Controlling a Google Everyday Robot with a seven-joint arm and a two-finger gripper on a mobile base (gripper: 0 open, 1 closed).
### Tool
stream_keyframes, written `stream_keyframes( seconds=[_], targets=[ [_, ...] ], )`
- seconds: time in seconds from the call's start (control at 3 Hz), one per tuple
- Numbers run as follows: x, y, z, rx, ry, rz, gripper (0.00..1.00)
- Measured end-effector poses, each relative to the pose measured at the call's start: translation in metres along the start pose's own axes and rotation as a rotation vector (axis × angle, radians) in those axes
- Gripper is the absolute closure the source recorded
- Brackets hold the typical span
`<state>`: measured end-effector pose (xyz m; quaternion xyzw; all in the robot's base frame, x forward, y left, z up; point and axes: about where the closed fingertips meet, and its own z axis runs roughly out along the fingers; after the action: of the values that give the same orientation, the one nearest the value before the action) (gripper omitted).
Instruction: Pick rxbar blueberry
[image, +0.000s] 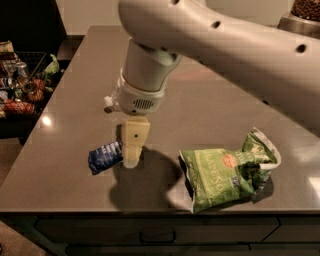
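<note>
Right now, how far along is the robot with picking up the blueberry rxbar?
Done: the gripper is coming down near the right end of the rxbar blueberry, well away from the green chip bag. In hand: lining up the grasp; a grip can't be confirmed. Left: securing the bar and lifting it, since it lies flat on the counter.

The one camera looks down at a slant from high in front of the grey counter (75, 100). It sits close enough that the near edge and the cabinet front cross the bottom of the view. The arm (225, 40) reaches in from the upper right, close to the lens. The gripper (131, 161) hangs left of centre, just beside the blue snack bar (105, 156). A wire basket (20, 85) shows at the left edge.
</note>
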<state>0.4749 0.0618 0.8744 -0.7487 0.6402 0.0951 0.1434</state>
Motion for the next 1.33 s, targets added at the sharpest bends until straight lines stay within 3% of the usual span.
stream_keyframes(
  seconds=[0.33, 0.67, 1.33],
  targets=[
    [-0.006, 0.007, 0.017, -0.014, 0.018, -0.024, 0.0],
    [-0.009, 0.012, 0.029, -0.039, 0.034, -0.036, 0.13],
    [-0.009, 0.016, 0.044, -0.093, 0.063, -0.051, 0.6]
  ],
)
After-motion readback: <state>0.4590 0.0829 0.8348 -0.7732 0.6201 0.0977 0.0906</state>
